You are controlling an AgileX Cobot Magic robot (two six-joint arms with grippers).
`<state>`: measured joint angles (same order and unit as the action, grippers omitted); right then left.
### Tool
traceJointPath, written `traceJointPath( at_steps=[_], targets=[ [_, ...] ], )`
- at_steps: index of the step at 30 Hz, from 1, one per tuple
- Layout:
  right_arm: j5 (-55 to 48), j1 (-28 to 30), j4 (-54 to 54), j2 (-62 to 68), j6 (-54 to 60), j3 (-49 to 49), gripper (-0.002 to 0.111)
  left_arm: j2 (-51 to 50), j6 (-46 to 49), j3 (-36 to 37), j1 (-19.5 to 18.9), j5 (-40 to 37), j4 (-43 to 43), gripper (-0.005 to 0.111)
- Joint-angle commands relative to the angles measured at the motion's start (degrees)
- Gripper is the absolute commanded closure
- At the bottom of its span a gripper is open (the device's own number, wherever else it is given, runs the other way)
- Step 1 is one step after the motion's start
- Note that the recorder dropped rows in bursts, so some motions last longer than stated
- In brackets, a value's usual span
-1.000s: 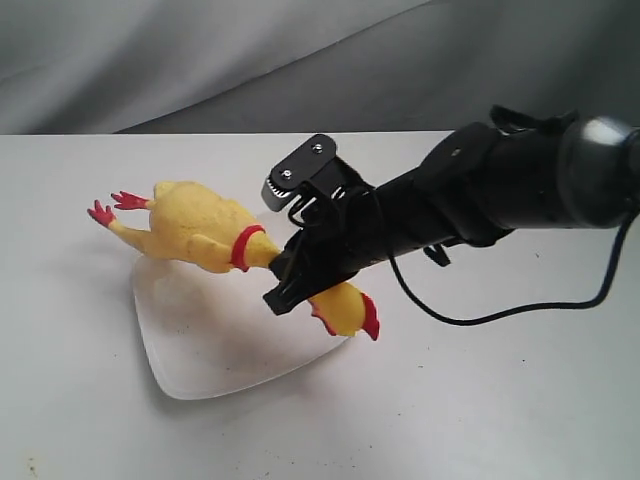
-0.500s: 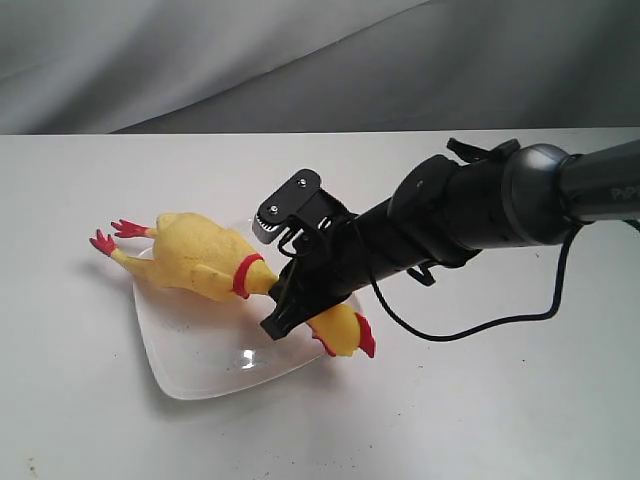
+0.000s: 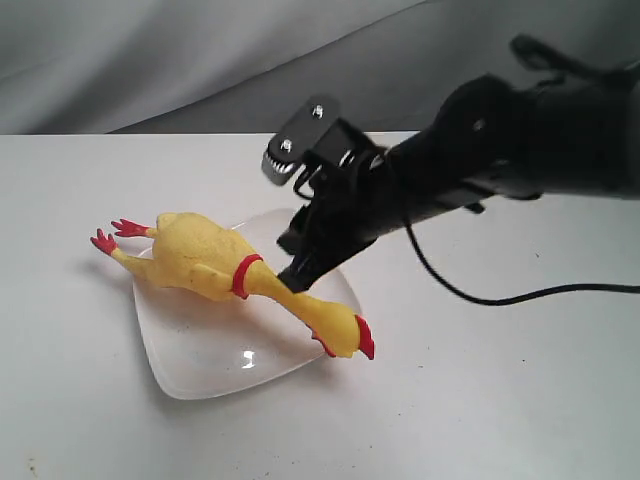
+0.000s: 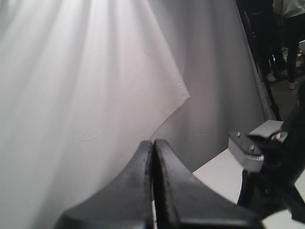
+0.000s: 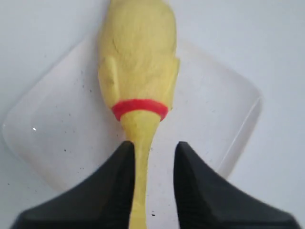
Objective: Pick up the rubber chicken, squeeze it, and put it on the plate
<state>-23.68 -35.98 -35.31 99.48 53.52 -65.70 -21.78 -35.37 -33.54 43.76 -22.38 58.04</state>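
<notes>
The yellow rubber chicken (image 3: 205, 255) lies across the white plate (image 3: 200, 350), red feet over the left rim, head with red comb over the right rim. In the right wrist view the rubber chicken (image 5: 138, 62) rests on the plate (image 5: 57, 138), with its thin neck running between the jaws. My right gripper (image 5: 153, 149) is open and hovers just above the neck, one finger beside it. In the exterior view the right gripper (image 3: 300, 262) hangs over the neck. My left gripper (image 4: 153, 145) is shut on nothing, up off the table, facing a grey curtain.
A white tabletop (image 3: 480, 400) surrounds the plate, with a grey cloth backdrop (image 3: 150, 60) behind. A black cable (image 3: 520, 297) trails from the right arm across the table on the right. People stand in the background (image 4: 281, 38) of the left wrist view.
The right gripper lowered the chicken onto the plate, opened and let go of the neck, and has now lifted up and back. The chicken lies still on the plate.
</notes>
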Motion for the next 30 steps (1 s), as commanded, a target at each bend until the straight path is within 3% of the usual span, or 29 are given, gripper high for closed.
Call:
traceJointPath(
  at_steps=[1, 8, 19, 30],
  targets=[
    [-3.93, 0.01, 6.76, -12.59, -5.98, -0.44, 0.109, 0.19, -0.58, -0.01, 0.20, -0.59, -0.57, 0.106],
    [-4.19, -0.07, 5.54, -31.27, -5.98, 0.66, 0.108, 0.19, -0.58, -0.01, 0.20, -0.59, -0.57, 0.106],
    [2.44, -0.07, 4.08, -60.64, -5.98, 13.24, 0.108, 0.19, -0.58, -0.01, 0.20, -0.59, -0.57, 0.106],
    [2.48, -0.07, 4.08, -76.02, -5.98, 16.52, 0.108, 0.19, -0.58, -0.01, 0.20, -0.59, -0.57, 0.106]
  ],
)
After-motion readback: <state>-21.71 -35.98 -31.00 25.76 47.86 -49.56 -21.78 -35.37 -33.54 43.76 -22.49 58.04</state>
